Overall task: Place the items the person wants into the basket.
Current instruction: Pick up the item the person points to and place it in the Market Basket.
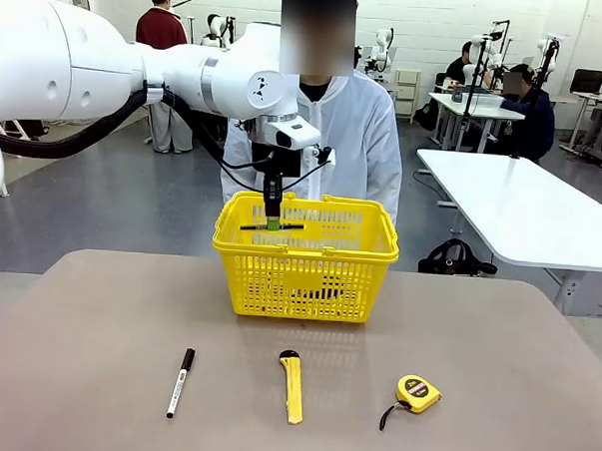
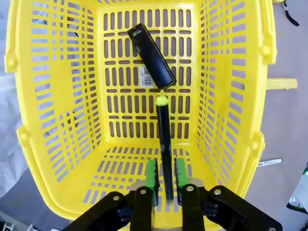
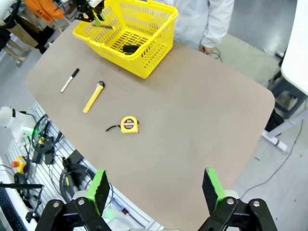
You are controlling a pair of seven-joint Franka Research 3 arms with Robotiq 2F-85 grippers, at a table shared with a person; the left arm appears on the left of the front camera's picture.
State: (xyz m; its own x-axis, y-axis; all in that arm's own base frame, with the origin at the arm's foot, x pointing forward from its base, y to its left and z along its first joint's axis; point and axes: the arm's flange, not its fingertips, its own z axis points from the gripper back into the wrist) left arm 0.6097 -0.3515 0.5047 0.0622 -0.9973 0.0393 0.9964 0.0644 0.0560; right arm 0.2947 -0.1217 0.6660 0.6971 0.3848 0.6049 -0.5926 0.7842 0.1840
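- At the bench's [image 1: 97,316] far side: yellow basket [image 1: 304,281], person [image 1: 370,139] behind it.
- Left hand [image 2: 166,179] at basket rim, pads flanking black pen [image 2: 164,139]; open, not pinching.
- Right hand [image 3: 156,185] spread wide, empty.
- White marker [image 1: 179,382] on bench.

In the left wrist view, the basket [image 2: 265,33] hides part of the knife [image 2: 281,83] and marker [image 2: 270,162]; from the front, the left gripper [image 1: 273,222] covers the pen's [image 1: 253,225] middle.

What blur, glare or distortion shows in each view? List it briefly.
Front view: even, soft light, only a faint shadow under the basket. Left wrist view: the wide lens bows the basket walls outward; the black pen is blurred. Right wrist view: the edge of the table curves, the scene sits tilted, no glare.
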